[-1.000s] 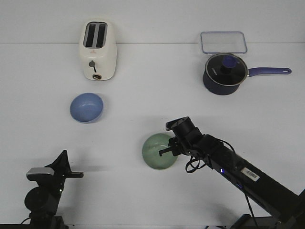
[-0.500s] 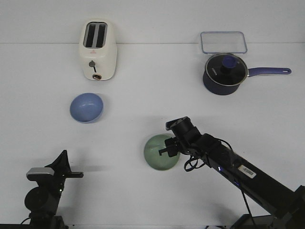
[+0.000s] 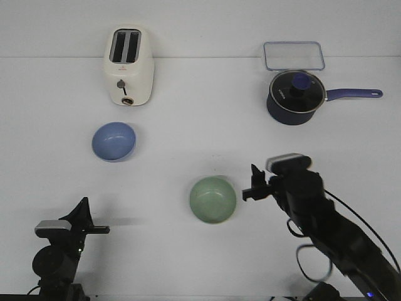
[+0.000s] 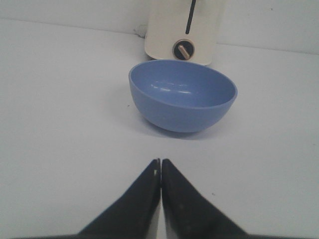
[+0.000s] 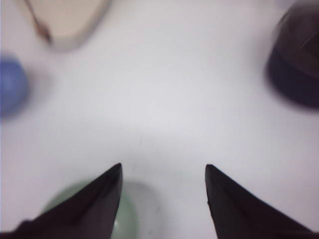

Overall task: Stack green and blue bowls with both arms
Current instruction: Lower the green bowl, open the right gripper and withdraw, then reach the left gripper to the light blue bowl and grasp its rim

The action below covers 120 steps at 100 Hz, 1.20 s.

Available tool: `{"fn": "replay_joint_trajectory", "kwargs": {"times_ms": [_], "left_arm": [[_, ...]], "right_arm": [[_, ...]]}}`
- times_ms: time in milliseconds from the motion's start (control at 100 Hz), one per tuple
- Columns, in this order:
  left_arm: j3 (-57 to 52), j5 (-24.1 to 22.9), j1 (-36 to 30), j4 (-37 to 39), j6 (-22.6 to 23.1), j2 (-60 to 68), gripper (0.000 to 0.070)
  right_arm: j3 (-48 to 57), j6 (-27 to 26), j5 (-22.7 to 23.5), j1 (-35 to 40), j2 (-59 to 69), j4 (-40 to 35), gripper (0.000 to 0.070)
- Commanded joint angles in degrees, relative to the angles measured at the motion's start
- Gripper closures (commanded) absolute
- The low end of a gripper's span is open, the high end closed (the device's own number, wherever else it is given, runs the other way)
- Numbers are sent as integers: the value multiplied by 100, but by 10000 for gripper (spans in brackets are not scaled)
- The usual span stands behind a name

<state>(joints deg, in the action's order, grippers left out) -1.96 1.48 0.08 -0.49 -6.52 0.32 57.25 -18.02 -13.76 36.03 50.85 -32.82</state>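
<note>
The pale green bowl (image 3: 213,199) sits upright on the white table, front centre; it also shows blurred in the right wrist view (image 5: 130,214). The blue bowl (image 3: 114,141) sits at the left, in front of the toaster, and fills the middle of the left wrist view (image 4: 182,94). My right gripper (image 3: 249,188) is open and empty, raised just right of the green bowl; in its wrist view (image 5: 163,172) the fingers are spread apart. My left gripper (image 3: 103,230) is shut and empty at the front left, well short of the blue bowl (image 4: 160,163).
A cream toaster (image 3: 128,66) stands at the back left. A dark navy saucepan (image 3: 296,95) with glass lid and long handle stands at the back right, with a clear lidded container (image 3: 293,55) behind it.
My right gripper has let go of the green bowl's rim and drawn back to the right and up. The bowl stays where it was set. The left arm has not moved.
</note>
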Motion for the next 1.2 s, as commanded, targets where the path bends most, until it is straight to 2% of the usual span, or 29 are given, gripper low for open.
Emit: {"fn": "replay_joint_trajectory", "kwargs": {"times_ms": [0,140,310,410,560,790,960,1120,1190], "left_arm": [[109,2,-9,55,90,-13,685],[111,2,-9,55,90,-13,685],[109,2,-9,55,87,-13,685],[109,0,-9,59,85,-13,685],[111,9,-9,55,66,-13,685],[111,7,-9,57,-225,-13,685],[57,7,-9,50,-782,-13,691],[-708,4,-9,-332,-1246,136,690],[-1292,4,-9,-741,-1252,422,689]], "right_arm": [[-315,157,-315,114,-809,50,352],[-1187,293,-579,186,-2358,133,352],[-2055,308,-568,184,-3919,-98,352],[-2319,286,-411,184,-4435,-245,352],[-2356,291,-404,184,-4594,-179,353],[-2356,291,-407,184,-4590,-197,353],[-2356,295,-409,184,-4590,-197,353],[-2356,297,-424,184,-4590,-195,353],[-2356,299,-424,184,-4590,-195,353]]}}
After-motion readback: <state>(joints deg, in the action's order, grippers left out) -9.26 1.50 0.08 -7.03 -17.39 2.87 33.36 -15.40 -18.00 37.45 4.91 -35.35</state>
